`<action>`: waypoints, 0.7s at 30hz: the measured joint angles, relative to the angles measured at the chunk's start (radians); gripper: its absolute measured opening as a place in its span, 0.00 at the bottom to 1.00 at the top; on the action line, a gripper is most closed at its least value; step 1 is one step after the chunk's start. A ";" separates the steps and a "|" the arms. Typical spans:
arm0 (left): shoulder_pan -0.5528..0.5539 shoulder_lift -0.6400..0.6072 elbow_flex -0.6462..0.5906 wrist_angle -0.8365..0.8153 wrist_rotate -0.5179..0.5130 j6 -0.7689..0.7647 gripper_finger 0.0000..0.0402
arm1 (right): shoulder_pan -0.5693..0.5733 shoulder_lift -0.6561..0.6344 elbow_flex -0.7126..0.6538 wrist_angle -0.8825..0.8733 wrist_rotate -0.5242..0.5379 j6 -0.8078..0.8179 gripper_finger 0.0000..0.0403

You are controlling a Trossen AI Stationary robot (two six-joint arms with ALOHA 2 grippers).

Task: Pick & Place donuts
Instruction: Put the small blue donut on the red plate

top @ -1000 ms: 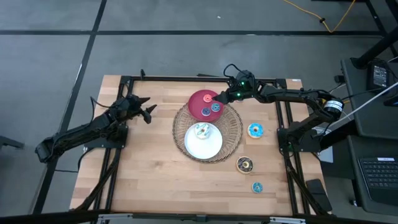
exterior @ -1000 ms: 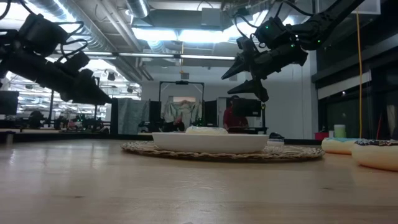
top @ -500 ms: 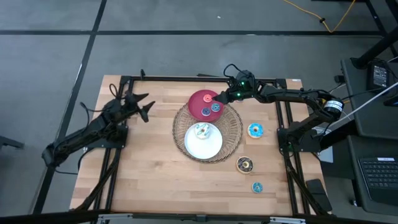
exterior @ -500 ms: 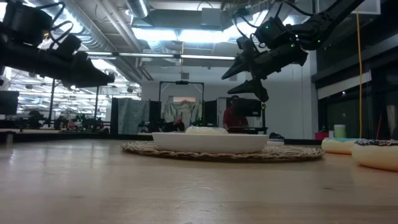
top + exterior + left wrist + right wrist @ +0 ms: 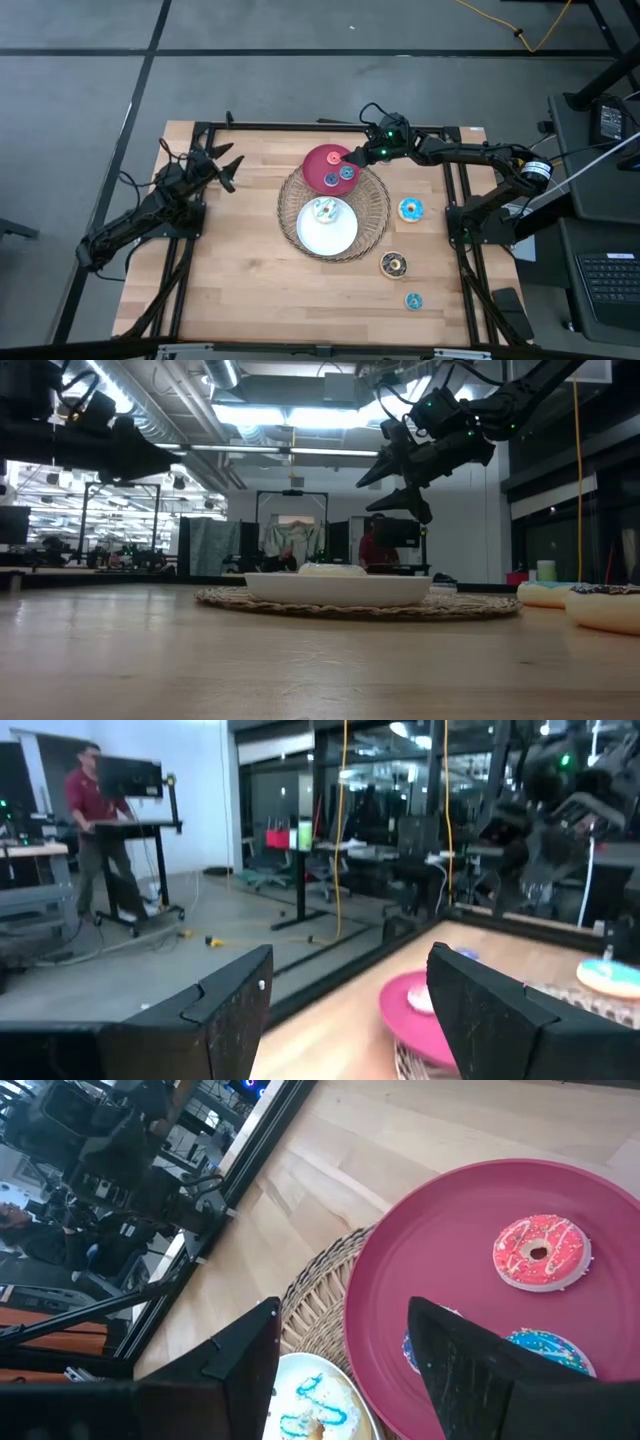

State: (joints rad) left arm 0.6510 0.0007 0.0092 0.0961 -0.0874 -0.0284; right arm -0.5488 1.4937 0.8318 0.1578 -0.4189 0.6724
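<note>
A red plate [image 5: 318, 160] rests partly on a round wicker tray [image 5: 372, 222] and carries a pink donut [image 5: 540, 1252] and two blue donuts [image 5: 346, 173]. My right gripper [image 5: 352, 157] hangs open above that plate's far right part, touching nothing. A white plate [image 5: 327, 232] on the tray holds a white-iced donut [image 5: 323, 209] with blue drizzle. On the bare wood lie a blue donut [image 5: 411, 209], a dark brown donut [image 5: 393, 263] and a small blue donut [image 5: 413, 300]. My left gripper [image 5: 228, 170] stands open in the air at the far left, pointing level, with nothing between its fingers.
Black frame rails [image 5: 190, 230] run along the table's left, right and far sides. Bare wood [image 5: 240, 280] lies at the near left. A person [image 5: 95, 810] stands at a desk in the room beyond the table.
My left gripper has risen and tipped up from a downward slant to about level, drawing back a little toward the table's far left. It has stayed open. My right gripper and the donuts have kept still.
</note>
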 joint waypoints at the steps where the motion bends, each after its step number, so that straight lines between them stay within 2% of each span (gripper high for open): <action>1: 0.000 0.000 0.000 -0.005 0.000 -0.002 0.64 | 0.000 0.000 0.000 -0.003 0.000 0.000 0.55; 21: 0.000 -0.001 0.000 -0.011 0.000 -0.011 0.64 | 0.000 0.000 0.000 -0.006 0.000 0.000 0.55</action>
State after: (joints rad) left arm 0.6510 -0.0002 0.0090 0.0856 -0.0875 -0.0391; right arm -0.5485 1.4937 0.8318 0.1520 -0.4191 0.6724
